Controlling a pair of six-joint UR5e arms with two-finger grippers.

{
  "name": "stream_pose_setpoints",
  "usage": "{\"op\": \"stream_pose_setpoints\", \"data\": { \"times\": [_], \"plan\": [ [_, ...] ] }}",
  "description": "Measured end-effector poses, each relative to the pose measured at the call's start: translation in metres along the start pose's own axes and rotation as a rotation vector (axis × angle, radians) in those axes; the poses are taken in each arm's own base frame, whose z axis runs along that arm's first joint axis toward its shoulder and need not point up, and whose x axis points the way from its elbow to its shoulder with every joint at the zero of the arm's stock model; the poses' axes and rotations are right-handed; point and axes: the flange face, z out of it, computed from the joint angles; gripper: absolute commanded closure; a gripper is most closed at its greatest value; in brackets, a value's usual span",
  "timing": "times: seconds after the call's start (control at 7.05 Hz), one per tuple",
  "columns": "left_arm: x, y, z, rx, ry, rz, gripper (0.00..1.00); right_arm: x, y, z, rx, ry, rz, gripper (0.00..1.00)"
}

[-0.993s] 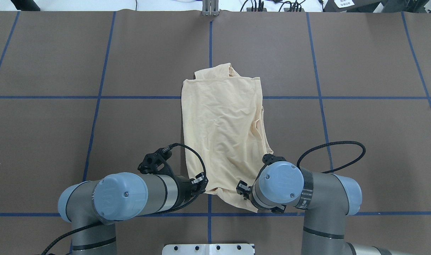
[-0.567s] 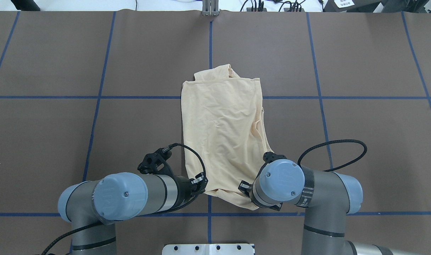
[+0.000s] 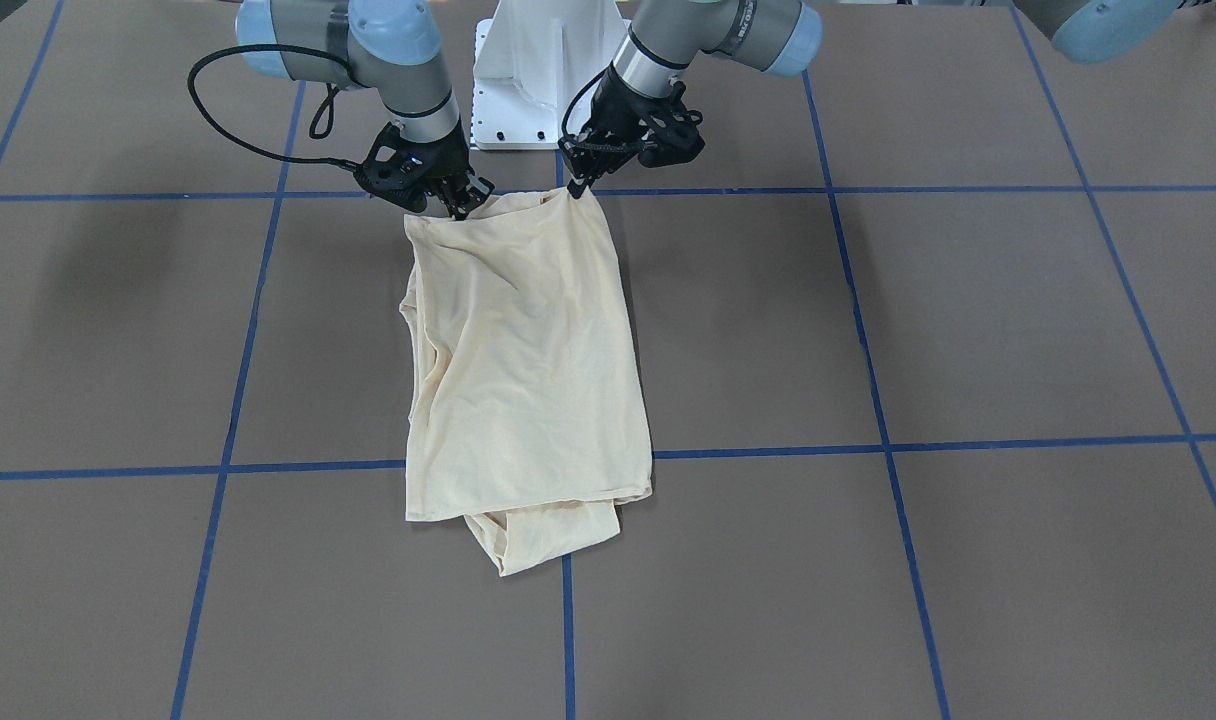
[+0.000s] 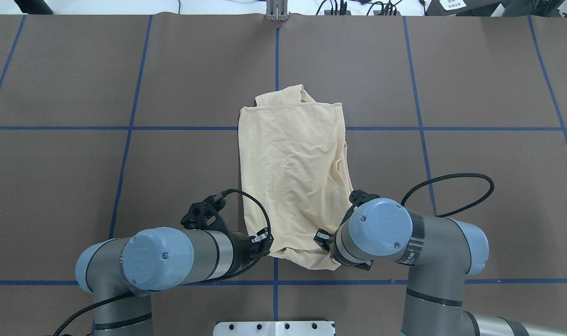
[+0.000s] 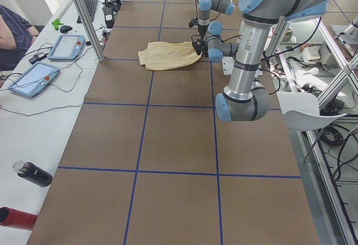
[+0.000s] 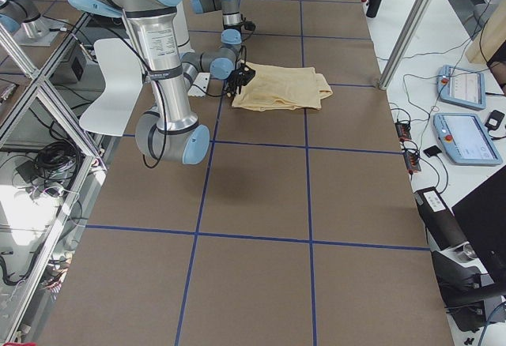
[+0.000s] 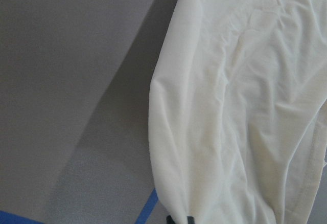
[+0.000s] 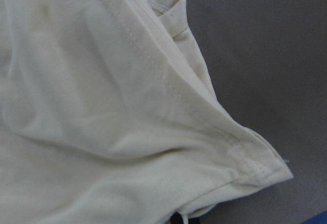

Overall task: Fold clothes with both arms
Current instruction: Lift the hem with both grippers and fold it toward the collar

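Observation:
The pale cream-yellow shirt (image 3: pixel 528 370) lies folded into a long strip on the brown table, print side hidden; it also shows in the overhead view (image 4: pixel 293 172). My left gripper (image 3: pixel 576 187) is shut on the shirt's near corner on my left side (image 4: pixel 266 243). My right gripper (image 3: pixel 458 205) is shut on the other near corner, mostly hidden under its wrist in the overhead view (image 4: pixel 323 245). Both corners are raised a little off the table. The wrist views show cloth and some table close up. A bunched part sticks out at the far end (image 4: pixel 288 93).
The white pedestal base (image 3: pixel 538 90) stands just behind the grippers. Blue tape lines (image 4: pixel 125 154) grid the brown table. Tablets (image 5: pixel 67 46) and a dark bottle (image 5: pixel 32 174) lie on the white bench beyond the table's far edge.
My right arm has moved a little to the right and away from the base, drawing the shirt's near right corner up. My left arm has not moved.

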Motion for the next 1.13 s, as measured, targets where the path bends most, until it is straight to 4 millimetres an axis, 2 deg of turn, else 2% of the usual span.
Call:
{"op": "stream_pose_setpoints", "data": {
  "times": [0.28,0.57,0.71,0.85,0.99,1.13],
  "plan": [
    [-0.004,0.005,-0.005,-0.043,-0.016,0.003,1.00,0.008,0.023,-0.012,-0.034,-0.014,-0.030,1.00],
    [-0.006,0.017,-0.009,-0.071,-0.026,0.011,1.00,0.021,0.053,-0.010,-0.078,0.029,-0.063,1.00],
    [-0.007,0.023,-0.013,-0.082,-0.028,0.015,1.00,0.023,0.057,-0.011,-0.093,0.041,-0.066,1.00],
    [-0.005,0.026,-0.019,-0.092,-0.032,0.016,1.00,0.020,0.046,-0.018,-0.103,0.037,-0.057,1.00],
    [0.000,0.024,-0.026,-0.095,-0.039,0.014,1.00,0.009,0.014,-0.036,-0.114,0.014,-0.038,1.00],
    [0.009,0.009,-0.034,-0.083,-0.032,0.010,1.00,-0.003,-0.026,-0.062,-0.124,-0.021,-0.028,1.00]
  ]
}}
